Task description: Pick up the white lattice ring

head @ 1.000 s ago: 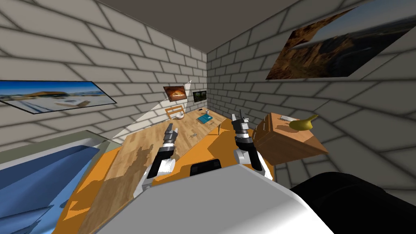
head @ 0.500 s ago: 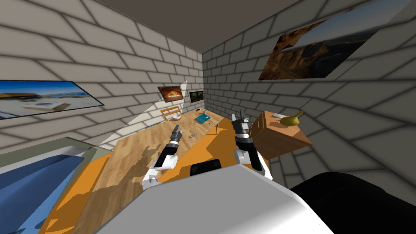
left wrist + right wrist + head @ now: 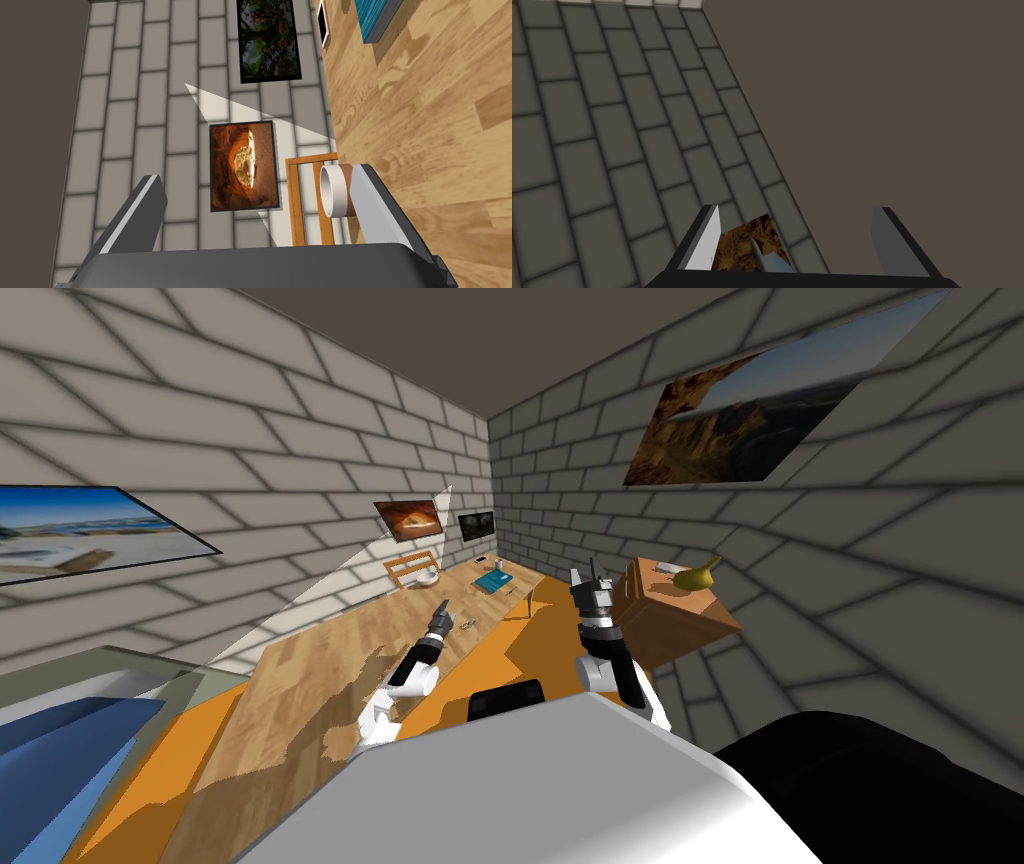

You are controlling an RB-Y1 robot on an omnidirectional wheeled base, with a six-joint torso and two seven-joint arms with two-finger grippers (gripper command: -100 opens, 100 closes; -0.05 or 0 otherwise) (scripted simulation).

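Left gripper [image 3: 441, 610] reaches farther over the wooden table [image 3: 320, 668] than before, centre frame, fingers wide apart, right gripper [image 3: 596, 578] raised, equally wide

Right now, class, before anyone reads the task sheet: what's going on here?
The robot stands at a long wooden table. Its left arm is stretched over the tabletop, left gripper open and empty. That hand's camera looks toward a white round-rimmed thing beside a wooden chair; whether it is the lattice ring I cannot tell. The right gripper points upward near a wooden cabinet with a yellow gourd-shaped thing on it, open and empty. Nothing is picked up yet.
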